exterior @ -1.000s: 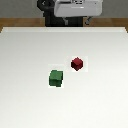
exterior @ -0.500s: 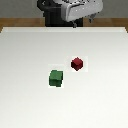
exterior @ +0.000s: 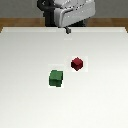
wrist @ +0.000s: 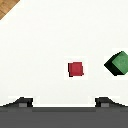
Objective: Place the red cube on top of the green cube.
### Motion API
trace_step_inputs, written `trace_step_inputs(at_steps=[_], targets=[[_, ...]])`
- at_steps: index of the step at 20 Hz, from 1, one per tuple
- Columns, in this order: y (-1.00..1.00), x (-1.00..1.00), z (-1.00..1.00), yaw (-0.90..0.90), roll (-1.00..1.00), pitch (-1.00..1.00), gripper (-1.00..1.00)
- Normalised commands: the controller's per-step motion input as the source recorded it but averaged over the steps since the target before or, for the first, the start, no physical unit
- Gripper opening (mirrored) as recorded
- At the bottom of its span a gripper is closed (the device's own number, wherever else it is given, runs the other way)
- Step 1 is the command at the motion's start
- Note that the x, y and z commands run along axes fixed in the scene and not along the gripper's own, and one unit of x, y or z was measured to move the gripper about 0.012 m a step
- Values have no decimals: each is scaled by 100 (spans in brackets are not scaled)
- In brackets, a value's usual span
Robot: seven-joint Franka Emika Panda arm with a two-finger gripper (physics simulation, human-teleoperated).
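The gripper [wrist: 64, 101] is hanging wide open with nothing between its fingertips [wrist: 22, 101]. The red cube [wrist: 76, 69] is sitting on the white table [exterior: 30, 60] right below it, untouched. The green cube [wrist: 118, 63] is resting off to one side, near the red cube but apart.

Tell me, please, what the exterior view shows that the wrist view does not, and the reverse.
Only the exterior view shows the robot's pale body at the far edge of the white table, with wooden floor behind it. Only the wrist view shows the pincer up close, its two dark fingertips spread apart with nothing between them. Both show the red cube and the green cube resting apart on the table, neither of them held.
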Motion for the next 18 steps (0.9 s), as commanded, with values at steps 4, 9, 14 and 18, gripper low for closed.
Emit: trace_step_inputs(at_steps=[4,9,14,18], targets=[[25,25,0,0,0,0,100],[0,0,0,0,0,0,100],[-20,20,0,0,0,0,100],[0,25,0,0,0,0,100]])
